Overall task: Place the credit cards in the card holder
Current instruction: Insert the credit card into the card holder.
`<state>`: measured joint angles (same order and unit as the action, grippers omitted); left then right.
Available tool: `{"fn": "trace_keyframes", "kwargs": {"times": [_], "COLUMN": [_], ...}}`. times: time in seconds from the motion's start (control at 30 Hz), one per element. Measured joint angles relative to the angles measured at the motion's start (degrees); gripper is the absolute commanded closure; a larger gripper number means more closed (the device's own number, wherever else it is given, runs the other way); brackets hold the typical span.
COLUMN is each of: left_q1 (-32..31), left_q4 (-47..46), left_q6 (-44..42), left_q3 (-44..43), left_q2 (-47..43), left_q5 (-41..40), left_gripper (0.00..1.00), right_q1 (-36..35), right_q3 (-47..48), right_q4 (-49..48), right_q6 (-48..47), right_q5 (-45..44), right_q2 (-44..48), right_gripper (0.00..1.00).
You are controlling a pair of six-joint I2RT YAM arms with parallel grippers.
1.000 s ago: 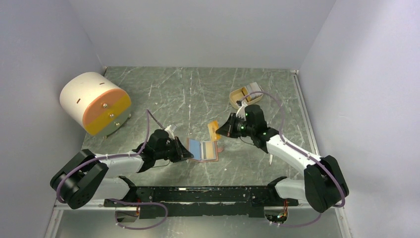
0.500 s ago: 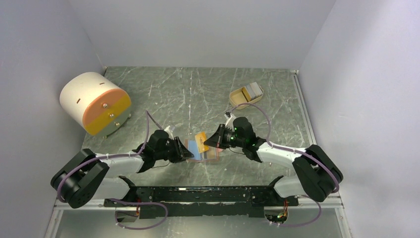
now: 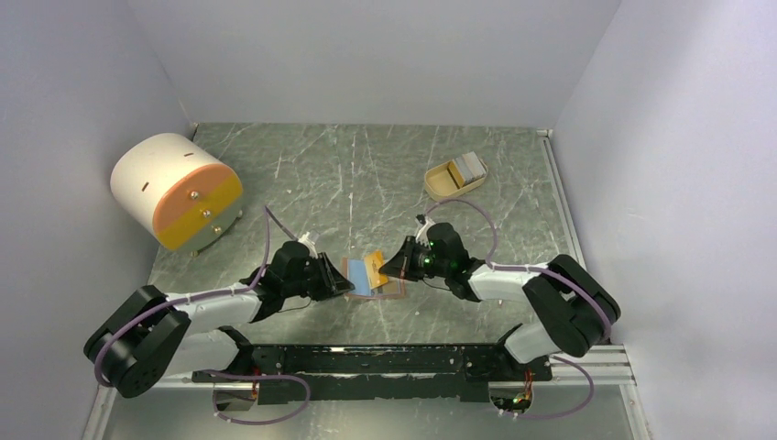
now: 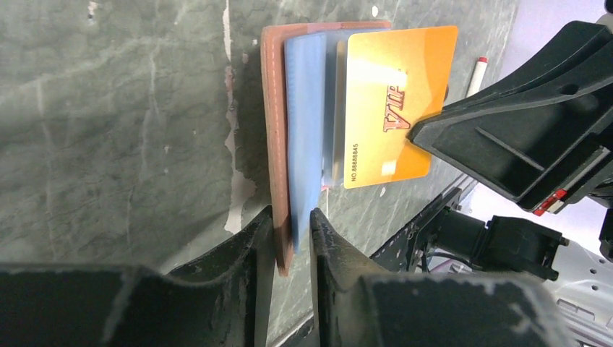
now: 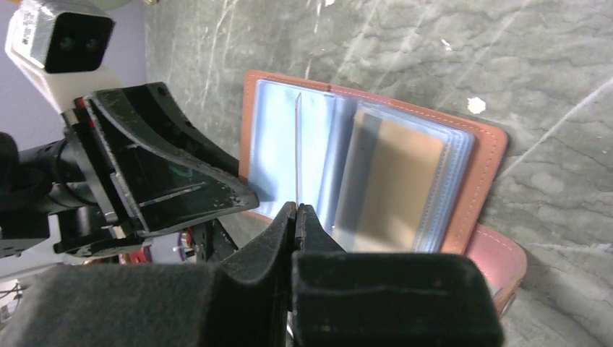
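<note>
Obs. 1: card holder (image 5: 486, 166) lies open on the table (image 3: 366, 174), close to the near edge and about midway along it, between the 2 grippers. Pink cover is down and the clear and blue sleeves (image 4: 303, 108) face up.

Obs. 2: left gripper (image 4: 291, 217) sits at the holder's left edge. Its claw is narrow, with the cover edge and 1 blue sleeve in the gap between the 2 fingers. Cannot tell whether the fingers press on them or only straddle them.

Obs. 3: right gripper (image 5: 298, 210) comes in from the holder's right side. Its claw is closed tight on 1 gold credit card (image 4: 397, 94), gripped by 1 edge. The card is over the holder's sleeves; "VIP" is printed on its face. Cannot tell whether its free edge is inside a slot.

Obs. 4: a tan card (image 5: 394, 181) shows through the clear sleeves on the holder's right half.

Obs. 5: toward the far right corner stands a beige tray (image 3: 442, 181) with more credit cards (image 3: 471, 165) in it, grey-white and gold.

Obs. 6: by the left edge, toward the far side, is a white-and-orange drum (image 3: 169, 179), well apart from the holder.
</note>
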<state>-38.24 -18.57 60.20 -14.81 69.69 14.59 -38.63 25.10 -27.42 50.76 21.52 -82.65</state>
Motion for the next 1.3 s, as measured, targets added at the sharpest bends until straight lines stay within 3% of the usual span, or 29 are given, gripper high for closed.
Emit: {"fn": "trace_keyframes", "kwargs": {"times": [0.43, 1.3], "left_q1": [0.5, 1.0], "left_q4": [3.8, 3.4], "left_q6": [-0.5, -0.7], "left_q3": [0.1, 0.3], "left_q2": [-1.2, 1.0], "left_q5": [-2.4, -2.4], "left_gripper": [0.9, 0.89], "right_q1": [0.0, -0.9], "right_q3": [-1.2, -3.5], "right_q4": [-3.2, -13.1], "right_q6": [0.6, 6.1], "right_q5": [-1.7, 0.0], "right_q2": [-4.7, -10.5], "right_gripper": [1.0, 0.97]}}
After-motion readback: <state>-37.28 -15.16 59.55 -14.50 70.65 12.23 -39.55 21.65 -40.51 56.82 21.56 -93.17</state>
